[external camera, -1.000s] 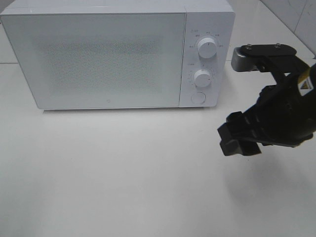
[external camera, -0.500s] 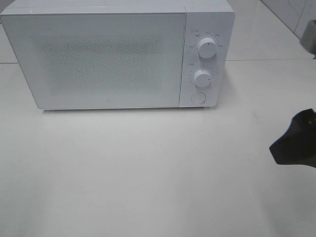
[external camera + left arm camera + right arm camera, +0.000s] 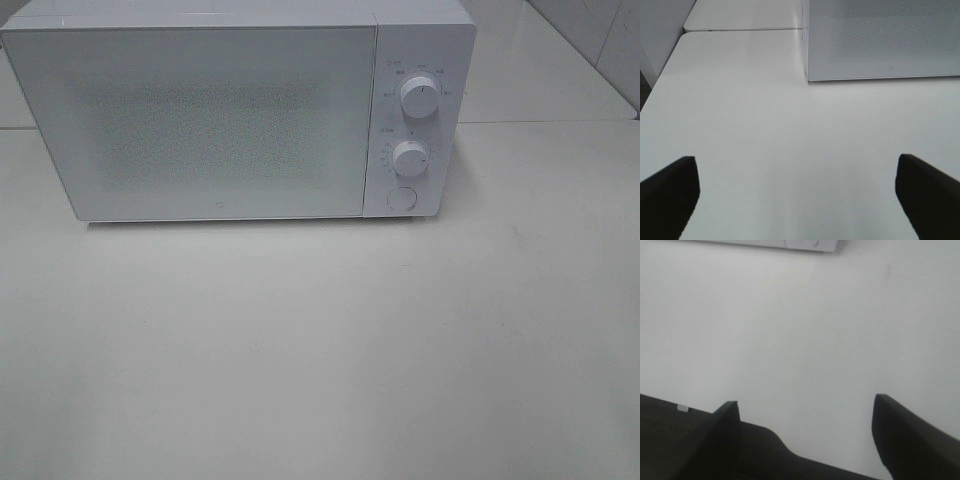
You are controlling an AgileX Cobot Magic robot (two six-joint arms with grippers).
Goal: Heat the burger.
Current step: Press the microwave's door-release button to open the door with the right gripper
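Overhead view: a white microwave (image 3: 220, 120) stands at the back of a white table (image 3: 320, 350). Its door is closed, and the speckled window panel is too opaque to see through. The control strip is on the right side of the front, with an upper knob (image 3: 419, 97), a lower knob (image 3: 410, 157) below it, and a round button (image 3: 401, 198) at the bottom. The table in front of the microwave is bare white surface. A seam runs across the table level with the microwave's sides. A tiled wall (image 3: 600, 30) sits at the far right corner.

Left pincer (image 3: 796, 160): released, jaws spread wide. The two dark fingers (image 3: 670, 200) stand well apart with only table (image 3: 790, 125) between them. Nothing is held or touched. It faces the microwave's (image 3: 880, 40) lower front corner on the hinge side and sits well back from it.

Right pincer (image 3: 806, 402): released, jaws apart. Its dark fingers (image 3: 905, 440) are separated with only bare table (image 3: 815, 330) between them, and nothing is held. The lower edge of the microwave (image 3: 790, 244) shows just at the far side of this view, well apart from the fingertips.

Burger: it shows in none of the three views. I cannot tell where it is, so I cannot tell how it lies relative to either pincer. It is not between the jaws of either one.
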